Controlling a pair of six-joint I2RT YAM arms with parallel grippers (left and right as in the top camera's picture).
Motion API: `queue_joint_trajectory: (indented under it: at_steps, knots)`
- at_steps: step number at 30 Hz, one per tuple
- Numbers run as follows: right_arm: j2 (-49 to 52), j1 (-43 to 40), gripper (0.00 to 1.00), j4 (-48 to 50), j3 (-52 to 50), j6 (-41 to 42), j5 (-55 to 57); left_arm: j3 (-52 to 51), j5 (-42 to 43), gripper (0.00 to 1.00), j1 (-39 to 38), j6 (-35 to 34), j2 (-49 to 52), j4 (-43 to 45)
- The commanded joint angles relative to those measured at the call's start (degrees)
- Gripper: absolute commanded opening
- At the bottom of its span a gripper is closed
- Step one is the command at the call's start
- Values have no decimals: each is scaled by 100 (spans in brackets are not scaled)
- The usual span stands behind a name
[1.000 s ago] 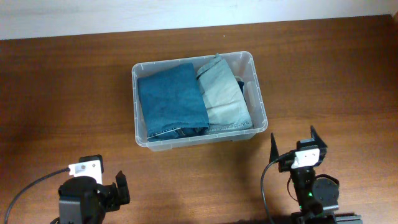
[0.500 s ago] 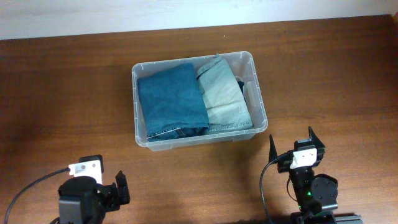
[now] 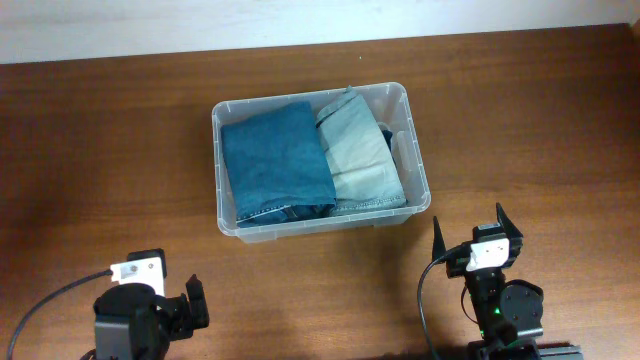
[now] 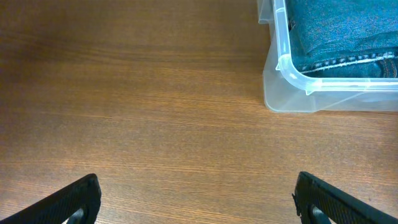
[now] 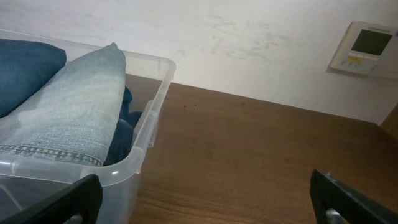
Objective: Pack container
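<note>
Starting on my left: the left fingers (image 4: 69, 206) are spread wide with nothing between them, parked low over bare worktop (image 3: 100, 150) at the near edge. The wrist view shows only wood grain below them, with a corner of the container (image 3: 318, 222) off to the upper right.

The container sits mid-worktop toward the far side, well apart from the left arm. Its left half is filled by folded dark blue jeans (image 3: 275, 160), lying flat below the rolled rim. Pressed against their right side are folded light blue jeans (image 3: 355, 150), which ride a little higher at the far end. A sliver of darker fabric (image 3: 386, 138) sits beyond those (I can't tell what garment it is). After that there's a narrow clear strip along the right wall.

On my right, the right fingers (image 3: 503, 218) are also released and empty, pointing up near the container's near right corner without touching it.

I see nothing loose on the worktop waiting to go in, and no lid in view. My read is that the packing is essentially finished and both arms are at rest.
</note>
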Motion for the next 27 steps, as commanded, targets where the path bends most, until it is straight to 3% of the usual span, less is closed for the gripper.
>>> queue_joint_trajectory:
  at_steps: [1, 6, 10, 15, 16, 21, 27]
  knots:
    - [-55, -33, 99, -9, -46, 4, -33, -133, -17, 100, 13, 48, -133, 42]
    - [-55, -33, 98, -9, -46, 4, -33, -831, -7, 99, 13, 57, -892, 444]
    - [-55, -33, 98, -9, -46, 4, -33, -1919, 4, 99, 13, 55, -1840, 1388]
    - [-55, -33, 99, -9, -46, 4, -33, -3163, 4, 99, 13, 398, -2706, 3263]
    - [-55, -33, 98, -9, -46, 4, -33, -3567, 11, 99, 13, 704, -2730, 4164]
    - [-55, -33, 99, -9, -46, 4, -33, -4684, 33, 99, 13, 968, -2732, 6378]
    - [-55, -33, 99, -9, -46, 4, -33, -4653, 133, 99, 24, 949, -2734, 6314]
